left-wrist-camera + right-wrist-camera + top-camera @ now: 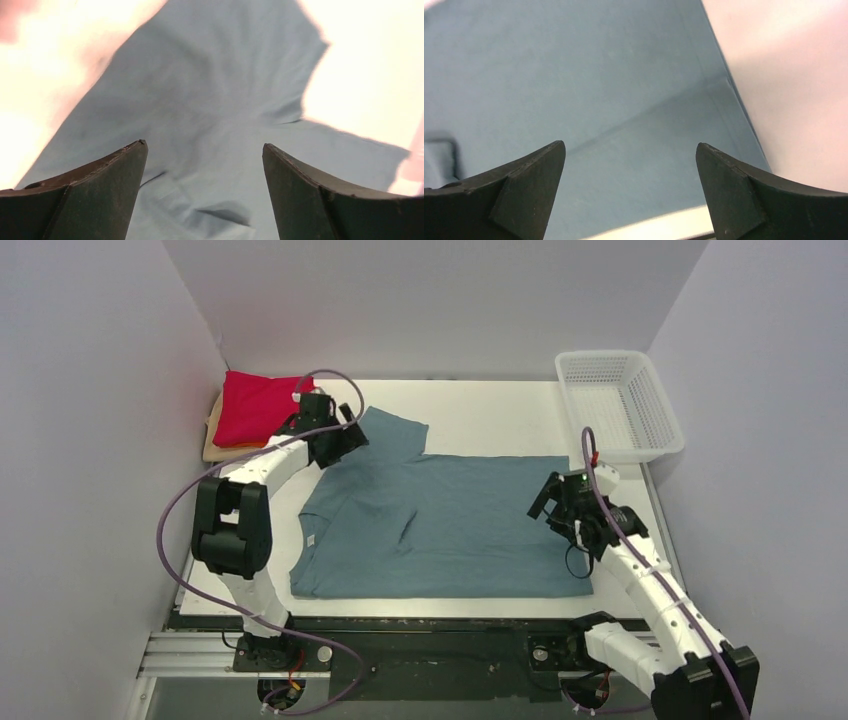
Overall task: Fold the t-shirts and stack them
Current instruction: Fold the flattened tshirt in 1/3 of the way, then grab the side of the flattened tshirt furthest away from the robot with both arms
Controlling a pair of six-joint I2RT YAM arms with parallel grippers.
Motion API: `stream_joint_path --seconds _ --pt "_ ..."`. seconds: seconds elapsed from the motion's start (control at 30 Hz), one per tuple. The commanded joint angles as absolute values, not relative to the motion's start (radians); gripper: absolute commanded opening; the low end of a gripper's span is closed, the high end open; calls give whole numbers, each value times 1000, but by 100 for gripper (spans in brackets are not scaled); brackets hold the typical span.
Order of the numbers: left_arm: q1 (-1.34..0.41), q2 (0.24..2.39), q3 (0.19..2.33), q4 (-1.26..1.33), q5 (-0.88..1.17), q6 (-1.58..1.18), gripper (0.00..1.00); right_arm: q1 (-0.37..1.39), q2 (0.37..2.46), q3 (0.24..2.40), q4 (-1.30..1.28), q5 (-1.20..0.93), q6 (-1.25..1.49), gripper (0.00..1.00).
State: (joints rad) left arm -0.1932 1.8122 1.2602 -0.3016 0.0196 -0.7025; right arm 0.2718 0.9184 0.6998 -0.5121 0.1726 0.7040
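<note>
A large teal-blue t-shirt [440,525] lies spread on the white table, collar to the left, one sleeve pointing to the far side. My left gripper [352,437] hovers open over that far sleeve; in the left wrist view the sleeve [215,100] fills the space beyond the wide-apart fingers [107,185]. My right gripper [545,498] stands open over the shirt's right hem; the right wrist view has flat blue cloth [574,85] and its edge between the fingertips [531,182]. A folded red t-shirt [252,408] lies on a beige one [214,445] at the far left.
A white mesh basket [618,403] stands at the far right corner of the table [490,405]. White walls close in the left, back and right sides. A black rail runs along the near edge by the arm bases.
</note>
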Motion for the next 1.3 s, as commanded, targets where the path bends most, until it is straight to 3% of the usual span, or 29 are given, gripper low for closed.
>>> stream_joint_path --seconds 0.0,0.23,0.3,0.43,0.63,0.83,1.07,1.13,1.27 --pt "-198 1815 1486 -254 95 -596 96 236 1099 843 -381 241 650 100" --pt "-201 2197 1991 -481 57 -471 96 198 1400 1070 -294 257 657 100" --pt "-205 2340 2273 -572 34 -419 96 198 1480 1123 -293 275 646 100" --pt "-221 2584 2629 -674 32 -280 96 191 1549 1186 -293 295 624 100" --pt "-257 2592 2476 -455 -126 -198 96 175 1596 1204 -298 278 609 100" --pt "-295 2702 2590 -533 -209 -159 95 169 1591 1177 -297 260 609 100" --pt "-266 2704 2584 -699 -108 -218 95 163 1546 1140 -298 252 601 99" --pt "-261 2728 2597 -776 -98 -223 93 163 1533 1126 -296 250 599 99" --pt "-272 2770 2630 -858 -107 -229 81 162 1524 1108 -289 230 600 99"
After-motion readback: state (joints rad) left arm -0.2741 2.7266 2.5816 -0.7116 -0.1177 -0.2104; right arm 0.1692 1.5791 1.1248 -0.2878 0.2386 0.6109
